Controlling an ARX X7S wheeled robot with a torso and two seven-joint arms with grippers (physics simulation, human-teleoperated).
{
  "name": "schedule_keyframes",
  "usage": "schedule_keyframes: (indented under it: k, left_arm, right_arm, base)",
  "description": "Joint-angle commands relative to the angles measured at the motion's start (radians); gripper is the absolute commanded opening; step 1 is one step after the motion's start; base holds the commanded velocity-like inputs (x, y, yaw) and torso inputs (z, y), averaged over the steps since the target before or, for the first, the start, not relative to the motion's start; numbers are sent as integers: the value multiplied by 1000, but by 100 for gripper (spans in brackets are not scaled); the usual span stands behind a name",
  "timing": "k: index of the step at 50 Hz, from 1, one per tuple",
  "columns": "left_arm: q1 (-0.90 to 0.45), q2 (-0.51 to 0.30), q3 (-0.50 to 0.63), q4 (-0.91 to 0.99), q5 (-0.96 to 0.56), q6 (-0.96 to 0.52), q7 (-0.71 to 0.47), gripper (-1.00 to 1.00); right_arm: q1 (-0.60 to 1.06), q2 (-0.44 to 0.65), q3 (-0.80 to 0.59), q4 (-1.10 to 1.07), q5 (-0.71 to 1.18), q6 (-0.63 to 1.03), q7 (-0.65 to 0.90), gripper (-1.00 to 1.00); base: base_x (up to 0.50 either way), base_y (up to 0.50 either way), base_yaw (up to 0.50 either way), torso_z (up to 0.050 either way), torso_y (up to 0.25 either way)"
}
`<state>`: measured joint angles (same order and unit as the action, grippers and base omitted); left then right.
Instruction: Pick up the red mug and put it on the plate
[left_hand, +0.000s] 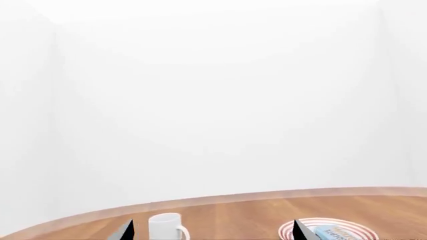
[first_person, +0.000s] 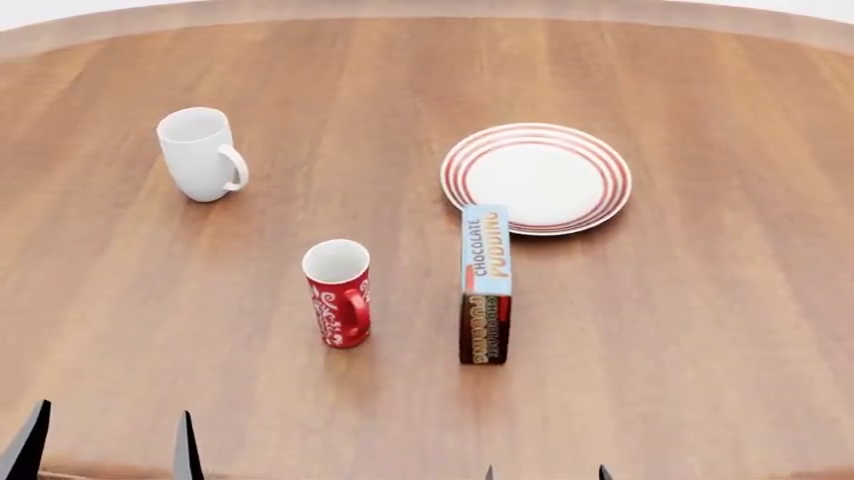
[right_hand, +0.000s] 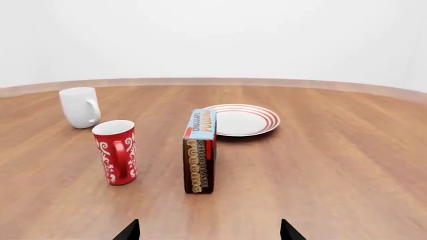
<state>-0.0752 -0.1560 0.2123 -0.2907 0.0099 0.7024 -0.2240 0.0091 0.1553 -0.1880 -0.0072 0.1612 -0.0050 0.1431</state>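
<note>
Both claws sit at the table's (first_person: 694, 330) near edge, tips spread apart and empty: left claw (first_person: 107, 445), right claw (first_person: 547, 472). Beyond them the red mug (first_person: 338, 293) stands upright, just beside a pudding box (first_person: 485, 285). Behind the box lies the plate (first_person: 537, 178); a white mug (first_person: 200, 153) stands far left.

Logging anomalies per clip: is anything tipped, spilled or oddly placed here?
Nothing stands out. The red mug and white mug stand upright, the chocolate pudding box stands on its narrow side beside the bare plate.
</note>
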Motion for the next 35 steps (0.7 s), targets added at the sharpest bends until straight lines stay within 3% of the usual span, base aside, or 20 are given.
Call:
schedule_keyframes:
  k: [1, 35]
  left_arm:
    - [-1, -6, 8, 2, -2, -3, -7, 100]
    - [-4, -20, 30, 2, -12, -5, -25, 100]
  right_arm:
    - [0, 6, -6, 2, 12, -5, 3, 100]
    - [2, 25, -26, -7, 38, 1, 14, 100]
  base:
    - [0, 168, 0, 0, 0]
    - [0, 171, 0, 0, 0]
